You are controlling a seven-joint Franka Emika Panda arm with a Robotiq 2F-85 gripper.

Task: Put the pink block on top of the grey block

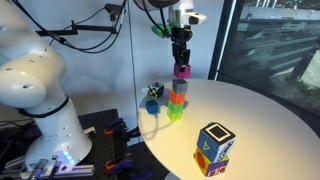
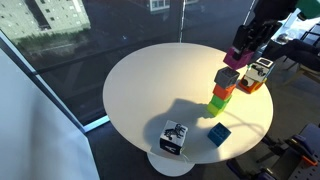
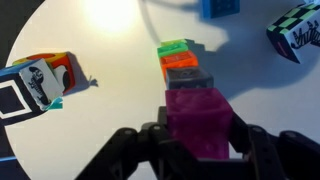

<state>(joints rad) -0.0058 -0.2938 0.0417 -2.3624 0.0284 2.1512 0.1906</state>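
Colours recorded on white worktop [image 3: 100,40]
Observed: magenta pink block [image 3: 203,120]; grey block [image 3: 185,78]; orange block [image 3: 177,62]; green block [image 3: 174,47]; blue block [image 3: 220,6]; black-and-white patterned cube [image 3: 297,30]; multicoloured cube [image 3: 35,85].

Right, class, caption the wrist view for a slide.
Gripper holds the pink block over a stack: grey block, orange block, green block.

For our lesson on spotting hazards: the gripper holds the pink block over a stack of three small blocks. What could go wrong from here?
1. The gripper is shut on the pink block, right over the grey block. Whether they touch is unclear, so an early release might drop it off-centre.
2. The grey block tops an orange block and a green block, forming a narrow tower that a sideways nudge could topple.
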